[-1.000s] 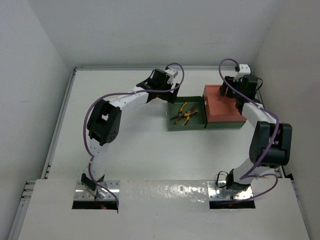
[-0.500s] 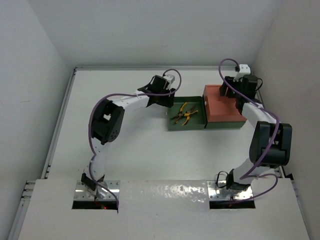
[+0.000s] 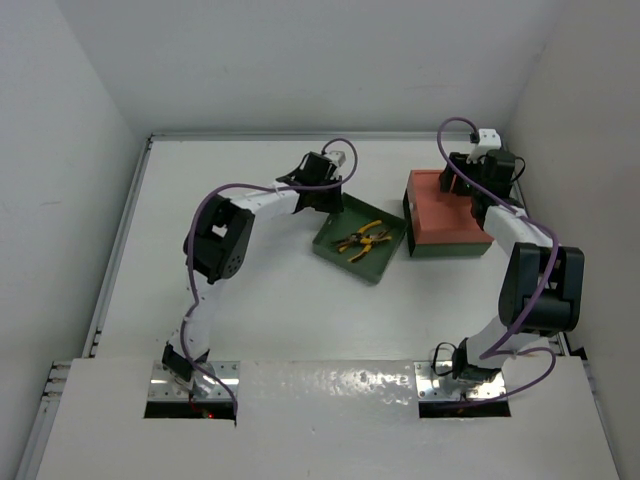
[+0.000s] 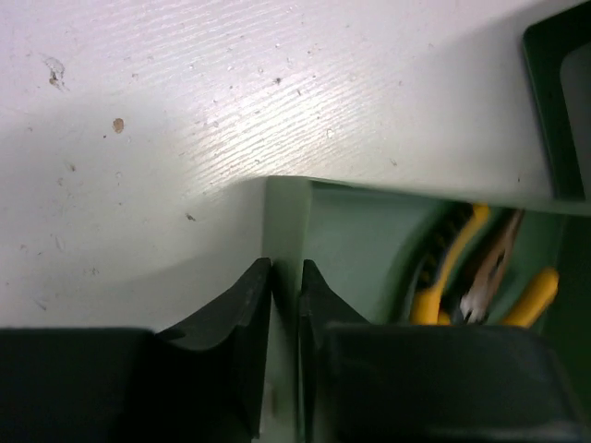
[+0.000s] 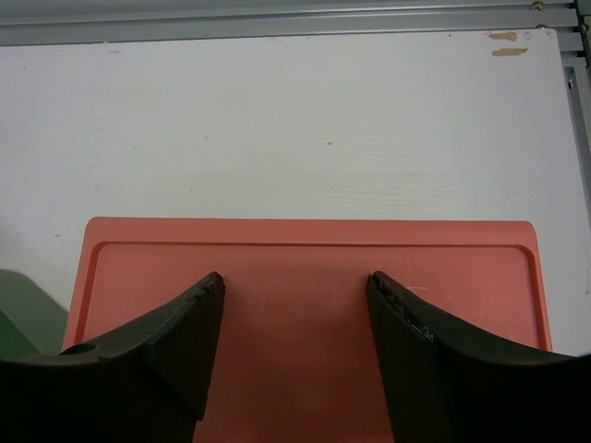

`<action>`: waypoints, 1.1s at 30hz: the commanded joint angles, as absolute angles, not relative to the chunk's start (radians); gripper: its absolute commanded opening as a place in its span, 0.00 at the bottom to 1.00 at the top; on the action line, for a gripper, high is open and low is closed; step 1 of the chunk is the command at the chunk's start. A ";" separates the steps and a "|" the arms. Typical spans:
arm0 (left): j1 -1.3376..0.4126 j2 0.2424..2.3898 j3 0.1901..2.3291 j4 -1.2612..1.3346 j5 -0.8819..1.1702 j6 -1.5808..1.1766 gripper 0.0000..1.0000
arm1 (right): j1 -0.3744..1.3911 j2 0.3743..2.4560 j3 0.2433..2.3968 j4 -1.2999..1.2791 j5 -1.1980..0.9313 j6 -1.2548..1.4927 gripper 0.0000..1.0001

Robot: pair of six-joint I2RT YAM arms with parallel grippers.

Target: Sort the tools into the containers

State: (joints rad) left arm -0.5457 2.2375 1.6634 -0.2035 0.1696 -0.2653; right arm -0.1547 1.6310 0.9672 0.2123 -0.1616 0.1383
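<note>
A green tray lies skewed in the middle of the table, with yellow-handled pliers inside it. My left gripper is shut on the tray's far-left wall. In the left wrist view the jaws pinch that thin green wall, and the pliers lie just right of them. An orange-red tray sits at the back right. My right gripper hangs over its far end. In the right wrist view it is open above the orange-red tray, holding nothing. No screwdrivers are in view.
A dark green edge shows under the orange-red tray's near side. White walls enclose the table on the left, back and right. A metal rail runs along the table's far edge. Both arm bases stand at the near edge.
My left gripper has closed onto the green tray's wall. The tray has swung and slid left, away from the orange-red tray. The right arm has not moved.
</note>
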 commanded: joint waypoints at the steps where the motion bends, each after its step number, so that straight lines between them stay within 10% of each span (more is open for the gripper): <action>1: -0.538 2.263 1.710 -0.178 0.259 -0.324 0.10 | -0.160 1.743 0.867 -0.164 -0.126 0.173 0.63; 19: -0.528 2.252 1.818 -0.219 0.048 -0.440 0.00 | -0.160 1.756 0.868 -0.170 -0.121 0.172 0.63; 26: -0.529 2.252 1.839 -0.218 0.121 -0.454 0.49 | -0.160 1.747 0.873 -0.183 -0.126 0.161 0.63; 33: -0.529 2.120 1.937 -0.232 0.130 -0.238 0.58 | -0.160 1.744 0.874 -0.178 -0.158 0.155 0.63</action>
State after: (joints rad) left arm -0.5339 2.2616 1.8568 -0.2749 0.1047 -0.3668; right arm -0.1547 1.6329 0.9653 0.2146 -0.1661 0.1303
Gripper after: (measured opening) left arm 0.589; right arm 0.633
